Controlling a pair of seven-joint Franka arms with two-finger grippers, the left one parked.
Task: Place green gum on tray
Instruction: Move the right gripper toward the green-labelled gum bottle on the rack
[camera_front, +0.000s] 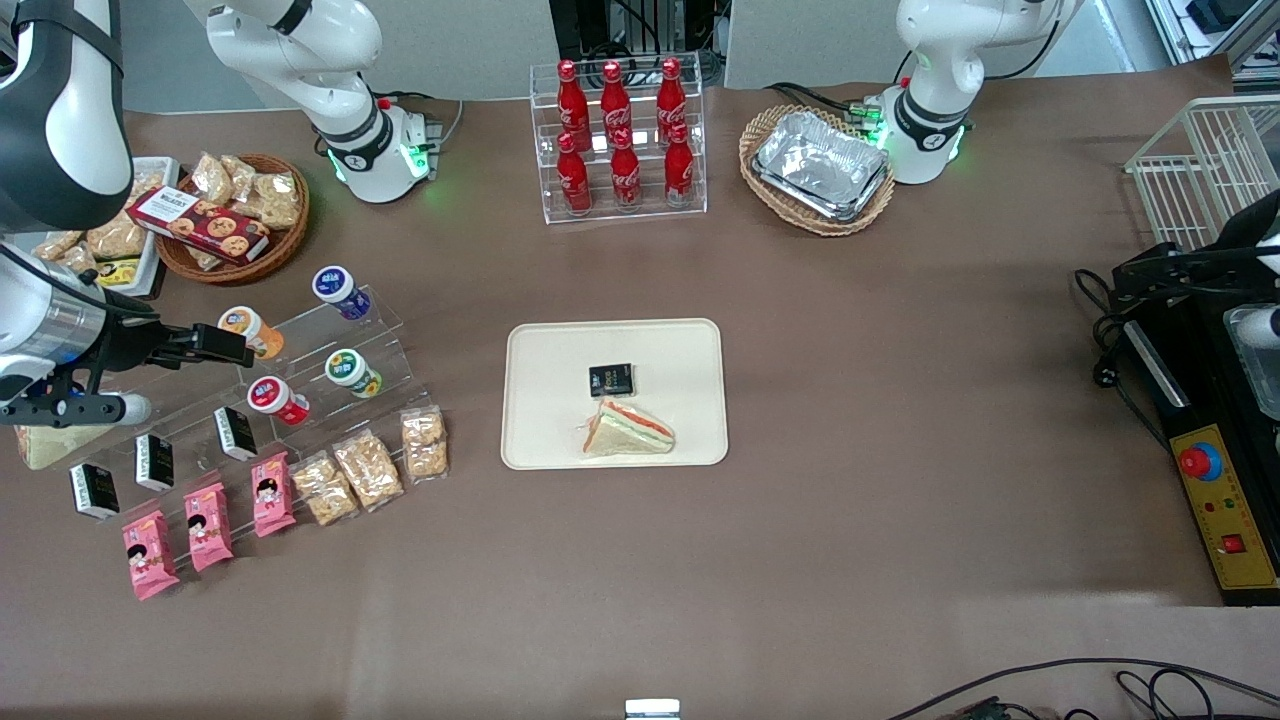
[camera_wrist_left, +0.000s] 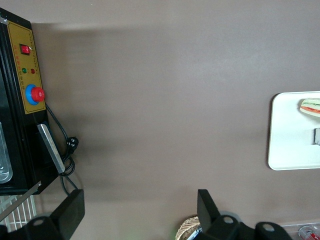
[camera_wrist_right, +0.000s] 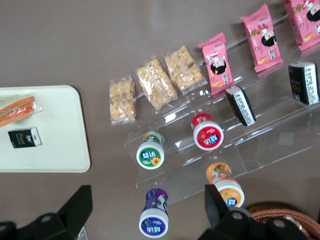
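Note:
The green gum (camera_front: 352, 372) is a small white bottle with a green-rimmed lid, lying on a step of a clear acrylic stand (camera_front: 385, 318); it also shows in the right wrist view (camera_wrist_right: 150, 154). The cream tray (camera_front: 540, 440) lies mid-table and holds a wrapped sandwich (camera_front: 628, 430) and a small black packet (camera_front: 611, 379); part of the tray shows in the right wrist view (camera_wrist_right: 55, 150). My gripper (camera_front: 225, 345) hovers above the stand by the orange-lidded bottle (camera_front: 250, 330), apart from the green gum. In the right wrist view the gripper (camera_wrist_right: 147, 200) is open and empty.
On the stand are also a blue-lidded bottle (camera_front: 338, 288), a red-lidded bottle (camera_front: 275, 398), black boxes (camera_front: 235, 433), pink packs (camera_front: 208, 525) and cracker bags (camera_front: 368, 468). A cola rack (camera_front: 618, 140), a foil-tray basket (camera_front: 820, 165) and a snack basket (camera_front: 235, 215) stand farther from the front camera.

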